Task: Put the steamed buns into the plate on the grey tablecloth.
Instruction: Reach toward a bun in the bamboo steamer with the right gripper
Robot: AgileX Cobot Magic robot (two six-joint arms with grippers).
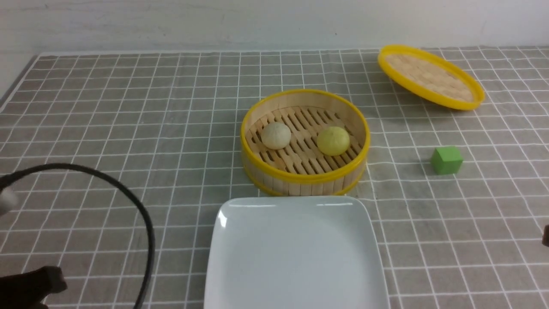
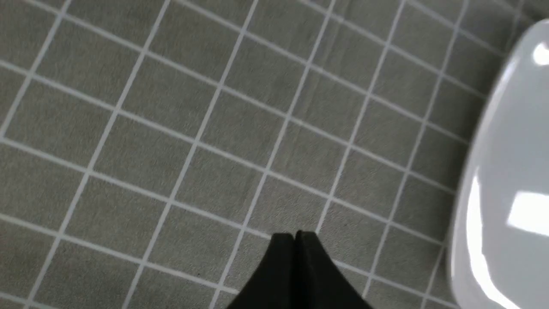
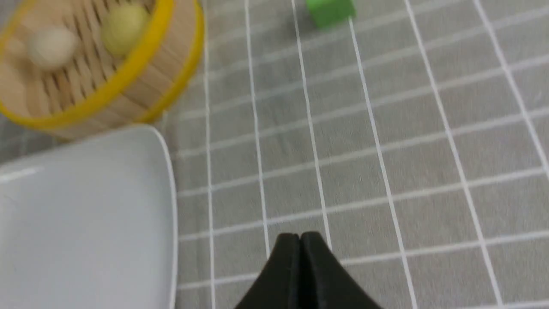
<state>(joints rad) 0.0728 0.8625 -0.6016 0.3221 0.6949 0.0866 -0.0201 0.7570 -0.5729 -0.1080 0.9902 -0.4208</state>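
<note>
left end effector and right end effector sitting shut, empty | beige bun, yellow bun lying in basket, 12 o'clock of plate | next: likely needing jaws opening wide, gripping softly from above

Staged lab tabletop, seen from my remote station: gridded tablecloth against a plain white wall, test props laid out (steamer, lid, plate, green cube), black cable looping near-left.

buns in steamer, plate before it
</note>
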